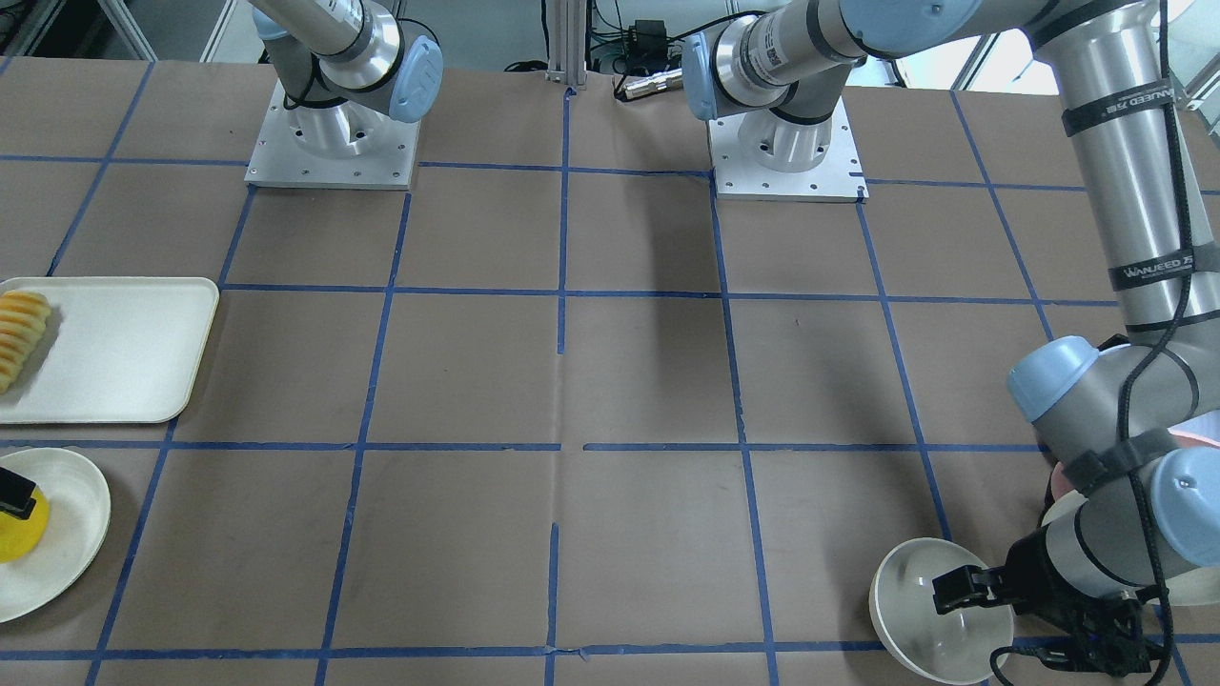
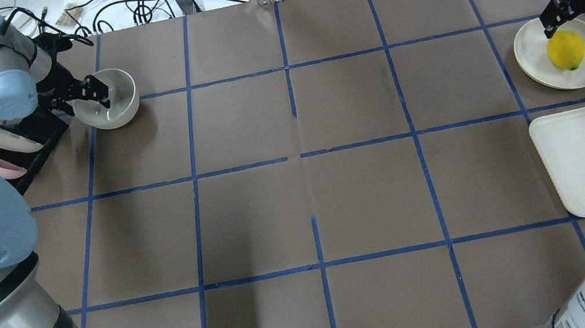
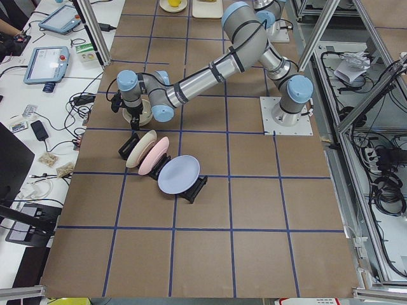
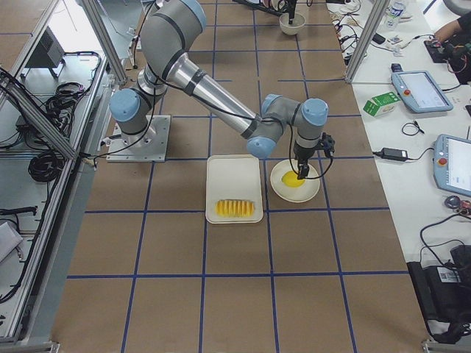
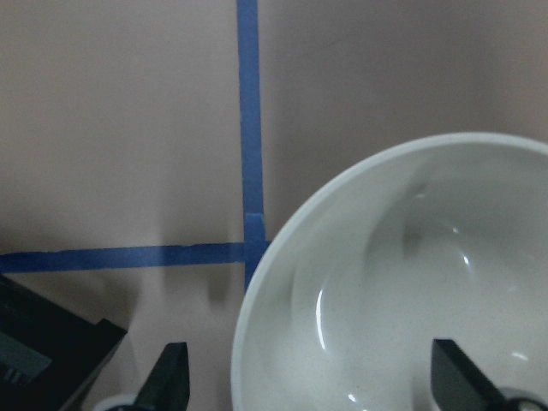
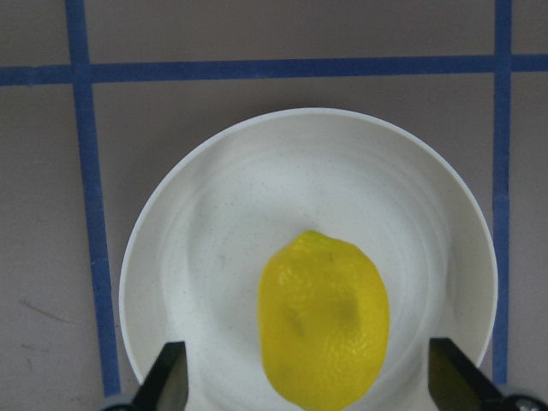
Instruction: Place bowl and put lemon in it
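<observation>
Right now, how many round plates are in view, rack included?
4. One cream plate lies flat under the lemon, on the robot's right. Three stand in the black rack on its left: cream, pink, pale blue. Others may be hidden behind the arms.

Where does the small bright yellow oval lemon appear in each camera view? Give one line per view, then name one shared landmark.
Exterior front-facing: lemon at the lower left edge.
Overhead exterior: lemon upper right.
Exterior left: lemon tiny, top edge.
Exterior right: lemon just right of centre.
Left wrist-mounted: not in it.
Right wrist-mounted: lemon lower centre.
Shared landmark: the round cream plate under it.
</observation>
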Controlling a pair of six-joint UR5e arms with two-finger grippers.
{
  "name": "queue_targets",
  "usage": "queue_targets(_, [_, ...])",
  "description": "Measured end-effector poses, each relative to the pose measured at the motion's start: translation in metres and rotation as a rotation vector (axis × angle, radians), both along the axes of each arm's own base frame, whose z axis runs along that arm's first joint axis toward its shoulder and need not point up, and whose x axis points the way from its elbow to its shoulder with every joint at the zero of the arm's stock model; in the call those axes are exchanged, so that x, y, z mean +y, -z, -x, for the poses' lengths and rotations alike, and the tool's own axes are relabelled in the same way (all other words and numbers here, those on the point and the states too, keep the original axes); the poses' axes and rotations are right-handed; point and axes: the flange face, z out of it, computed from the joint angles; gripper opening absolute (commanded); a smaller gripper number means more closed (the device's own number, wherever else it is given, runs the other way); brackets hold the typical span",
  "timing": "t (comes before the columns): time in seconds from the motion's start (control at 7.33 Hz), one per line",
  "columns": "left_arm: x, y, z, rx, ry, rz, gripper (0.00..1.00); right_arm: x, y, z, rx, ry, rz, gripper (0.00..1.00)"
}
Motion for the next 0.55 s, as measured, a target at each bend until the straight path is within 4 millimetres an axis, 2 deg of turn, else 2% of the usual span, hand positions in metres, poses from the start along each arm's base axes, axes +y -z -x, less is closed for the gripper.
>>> queue_targets(0.14, [-0.001,0.001,0.000,0.002,0.002,0.000,0.25,-0.002,0.012,0.003,-0.004,-0.005,-0.009,1.00])
queue_targets(0.27, [-0.002,0.000,0.000,0.003,-0.003,0.003,0.04,-0.003,0.020,0.004,-0.007,-0.008,-0.014,1.00])
queue_targets(0.41, [-0.002,-0.003,0.000,0.004,-0.009,0.007,0.00,-0.005,0.028,0.006,-0.007,-0.012,-0.016,1.00])
queue_targets(0.55, [-0.003,-0.007,0.000,0.003,-0.012,0.011,0.00,-0.006,0.034,0.007,-0.007,-0.015,-0.017,1.00])
